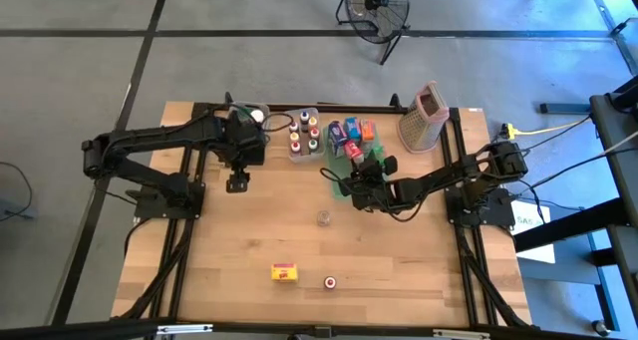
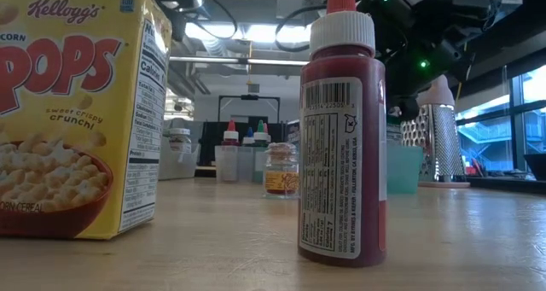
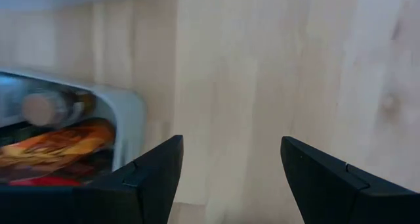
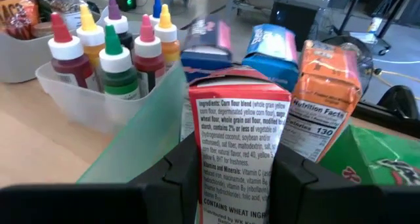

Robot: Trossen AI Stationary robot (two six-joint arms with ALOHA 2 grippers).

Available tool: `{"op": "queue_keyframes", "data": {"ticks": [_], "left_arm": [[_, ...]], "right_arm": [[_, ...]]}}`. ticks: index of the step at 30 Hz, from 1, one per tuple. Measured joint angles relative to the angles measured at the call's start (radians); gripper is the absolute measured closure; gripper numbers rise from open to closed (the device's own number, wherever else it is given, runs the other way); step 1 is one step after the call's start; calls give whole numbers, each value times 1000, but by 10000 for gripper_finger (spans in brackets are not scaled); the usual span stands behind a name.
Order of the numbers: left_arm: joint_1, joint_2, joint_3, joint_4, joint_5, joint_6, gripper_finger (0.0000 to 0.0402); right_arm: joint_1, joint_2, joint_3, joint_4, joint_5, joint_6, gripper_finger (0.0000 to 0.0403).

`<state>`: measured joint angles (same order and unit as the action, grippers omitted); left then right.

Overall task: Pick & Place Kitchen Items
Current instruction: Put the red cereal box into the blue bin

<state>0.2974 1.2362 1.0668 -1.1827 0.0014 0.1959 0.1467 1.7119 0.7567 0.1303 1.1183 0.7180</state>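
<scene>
Right wrist and high views show right tool point(image 4: 231, 178) clenched on red carton point(image 4: 237, 138); left tool point(image 3: 230, 178) released.

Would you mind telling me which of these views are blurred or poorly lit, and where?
Left wrist view: the bin and tabletop are smeared with blur. Right wrist view: the red carton held in the right hand is sharp, the blue carton behind it blurred. Low view: bright ceiling lights, the far jar soft. High view: even light.
</scene>
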Motion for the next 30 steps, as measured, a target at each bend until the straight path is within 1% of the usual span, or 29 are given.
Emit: {"op": "queue_keyframes", "data": {"ticks": [2, 6, 13, 16, 20, 24, 30], "left_arm": [[0, 9, 0, -4, 20, -6, 151], [0, 7, 0, -4, 21, -7, 151], [0, 5, 0, -3, 19, -7, 151], [0, 2, 0, -11, 19, -7, 151], [3, -10, 0, -17, 17, -7, 151], [31, -23, 0, -21, 15, -4, 151], [60, -27, 0, -26, 16, 9, 151]], "right_arm": [[0, 0, 0, 1, -5, 0, 276], [0, 0, 0, 8, -5, 0, 267], [0, -1, 0, 10, -5, 0, 206], [0, -1, 0, 8, -5, 0, 189], [0, -1, 0, 8, -4, 0, 184], [3, -1, 11, 8, -4, -1, 183], [19, -1, 49, 8, 0, -74, 183]]}}
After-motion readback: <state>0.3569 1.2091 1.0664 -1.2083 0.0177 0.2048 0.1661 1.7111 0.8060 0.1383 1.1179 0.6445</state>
